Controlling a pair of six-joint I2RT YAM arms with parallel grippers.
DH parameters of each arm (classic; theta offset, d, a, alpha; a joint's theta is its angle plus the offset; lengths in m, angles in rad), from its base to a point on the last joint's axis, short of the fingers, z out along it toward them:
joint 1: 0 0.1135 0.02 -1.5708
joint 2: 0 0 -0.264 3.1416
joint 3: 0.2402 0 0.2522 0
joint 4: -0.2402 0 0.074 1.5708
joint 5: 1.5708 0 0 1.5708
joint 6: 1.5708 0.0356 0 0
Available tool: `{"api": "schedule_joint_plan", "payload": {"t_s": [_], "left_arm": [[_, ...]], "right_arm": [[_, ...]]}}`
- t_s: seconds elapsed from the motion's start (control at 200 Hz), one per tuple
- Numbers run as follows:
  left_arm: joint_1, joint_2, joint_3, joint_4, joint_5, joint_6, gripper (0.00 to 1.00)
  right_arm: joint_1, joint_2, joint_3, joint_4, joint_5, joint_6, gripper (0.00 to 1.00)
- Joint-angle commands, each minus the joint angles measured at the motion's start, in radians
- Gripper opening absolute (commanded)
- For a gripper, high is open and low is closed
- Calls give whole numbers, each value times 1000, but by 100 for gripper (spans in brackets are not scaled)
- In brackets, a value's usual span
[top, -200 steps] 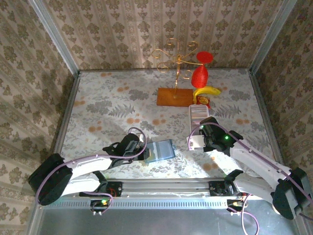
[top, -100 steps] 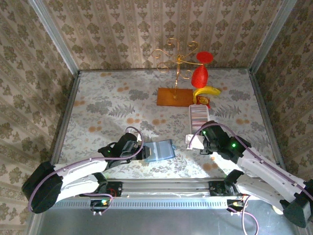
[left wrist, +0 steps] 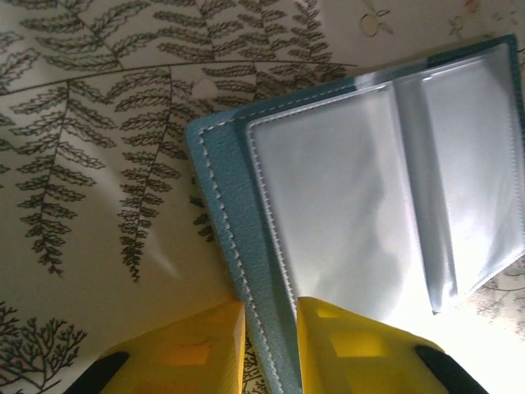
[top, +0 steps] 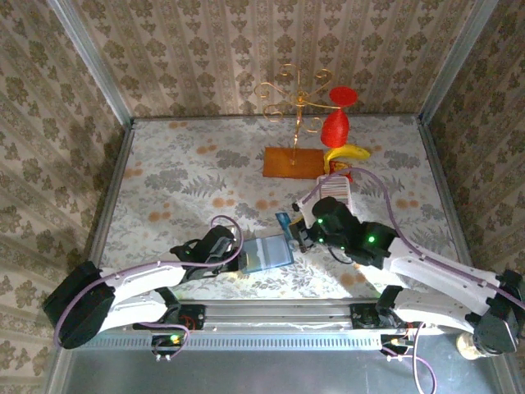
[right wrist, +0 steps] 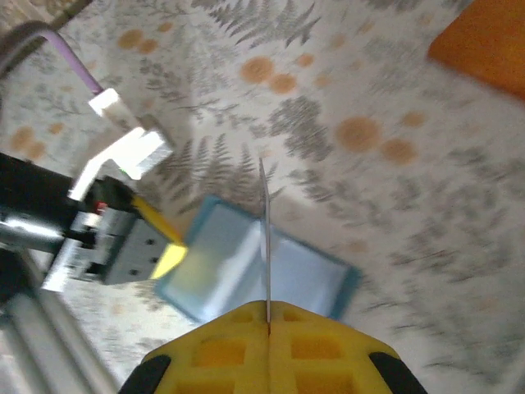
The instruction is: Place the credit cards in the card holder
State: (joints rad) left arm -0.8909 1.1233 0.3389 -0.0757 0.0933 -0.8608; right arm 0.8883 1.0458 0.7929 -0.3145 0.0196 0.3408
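The teal card holder (top: 269, 253) lies open on the table with its clear plastic pockets (left wrist: 369, 180) facing up. My left gripper (top: 240, 256) is closing on the holder's left teal edge, which runs between the two yellow fingers (left wrist: 271, 332). My right gripper (top: 299, 234) hovers well above the holder's right side, shut on one thin credit card (top: 284, 222). In the right wrist view this card (right wrist: 264, 230) stands edge-on out of the pressed-together fingers (right wrist: 268, 308), over the middle of the holder (right wrist: 303, 275).
A long white tray (top: 335, 189) with cards in it lies behind the right arm. Behind that are a banana (top: 346, 153), a red goblet (top: 335, 123) and a gold wire stand on an orange base (top: 291, 162). Patterned walls close in three sides.
The right arm has swung left from beside the white tray, carrying the card over the card holder. The left gripper has stayed at the holder's left edge.
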Motion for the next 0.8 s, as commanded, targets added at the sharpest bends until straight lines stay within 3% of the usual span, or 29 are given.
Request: {"api": "schedule_joint_plan", "payload": {"t_s": [0.0,0.275,0.795], "left_arm": [[-8,25,41,-13,-36,2,22],[-6,81,68,14,-55,36,19],[-4,124,85,2,-58,60,15]], "right_arm": [[14,58,-3,96,-76,344,0],[57,203,-67,189,-39,563,0],[80,402,-158,387,56,722,0]]}}
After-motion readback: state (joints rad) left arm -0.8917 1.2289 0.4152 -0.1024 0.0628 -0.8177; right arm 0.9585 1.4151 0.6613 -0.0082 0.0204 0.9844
